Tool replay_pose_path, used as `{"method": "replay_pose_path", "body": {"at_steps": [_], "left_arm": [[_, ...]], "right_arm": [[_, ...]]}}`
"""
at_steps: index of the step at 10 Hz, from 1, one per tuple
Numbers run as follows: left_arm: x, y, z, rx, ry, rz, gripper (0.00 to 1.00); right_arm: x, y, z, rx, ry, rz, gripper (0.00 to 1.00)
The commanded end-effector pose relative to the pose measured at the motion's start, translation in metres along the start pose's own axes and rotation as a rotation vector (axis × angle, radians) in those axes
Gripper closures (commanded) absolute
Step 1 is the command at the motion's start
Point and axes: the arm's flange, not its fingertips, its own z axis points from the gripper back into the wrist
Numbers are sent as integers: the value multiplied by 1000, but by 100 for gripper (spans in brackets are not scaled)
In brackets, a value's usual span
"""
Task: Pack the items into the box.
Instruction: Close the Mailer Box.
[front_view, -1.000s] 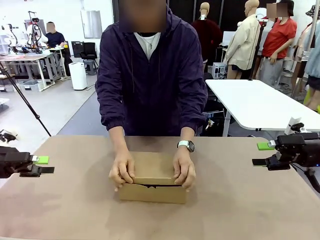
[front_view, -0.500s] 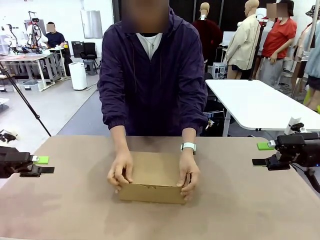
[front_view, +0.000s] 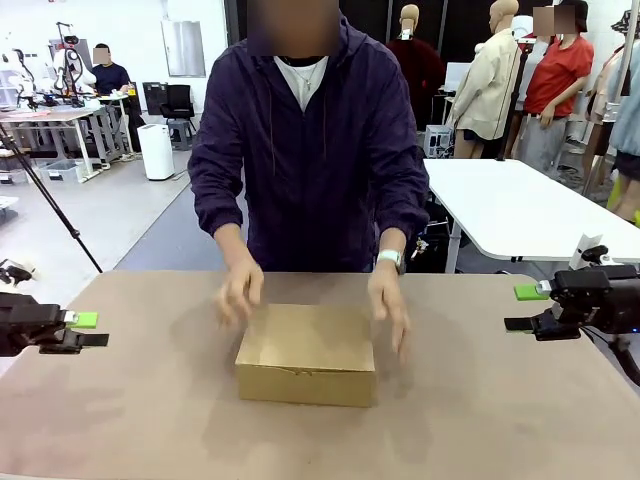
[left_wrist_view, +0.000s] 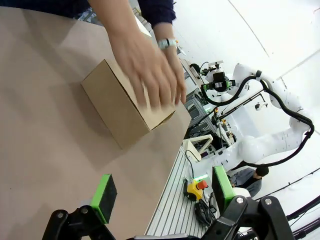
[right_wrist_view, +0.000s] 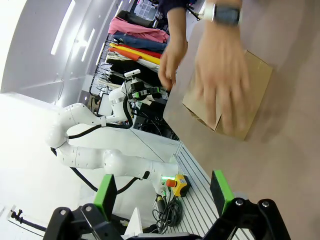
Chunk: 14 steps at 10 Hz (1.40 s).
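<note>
The box is brown cardboard with its lid down, resting mid-table in front of the person; it also appears in the wrist views. The items are hidden from view. The person's two hands hover blurred just above and beside the box, off its lid. My left gripper hangs open at the table's left edge, nothing between its green pads. My right gripper is open at the right edge, equally far from the box.
The tan table has bare room on both sides of the box and in front of it. The person stands at the far edge. A white table lies behind on the right, and a tripod leg on the left.
The person's hands, which pressed on the box's lid and sides, have lifted off and pulled back. The lid now lies flush. Neither arm has moved.
</note>
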Motion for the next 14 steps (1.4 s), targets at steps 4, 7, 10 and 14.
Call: {"method": "replay_pose_path", "body": {"at_steps": [4, 7, 10, 14], "left_arm": [[-3, -3, 0, 0, 0, -18, 0], [-3, -3, 0, 0, 0, -18, 0], [-3, -3, 0, 0, 0, -18, 0], [-3, -3, 0, 0, 0, -18, 0]], "right_arm": [[3, 3, -3, 11, -15, 22, 0], [3, 3, -3, 11, -15, 22, 0], [3, 3, -3, 11, -15, 22, 0], [3, 3, -3, 11, -15, 22, 0]]}}
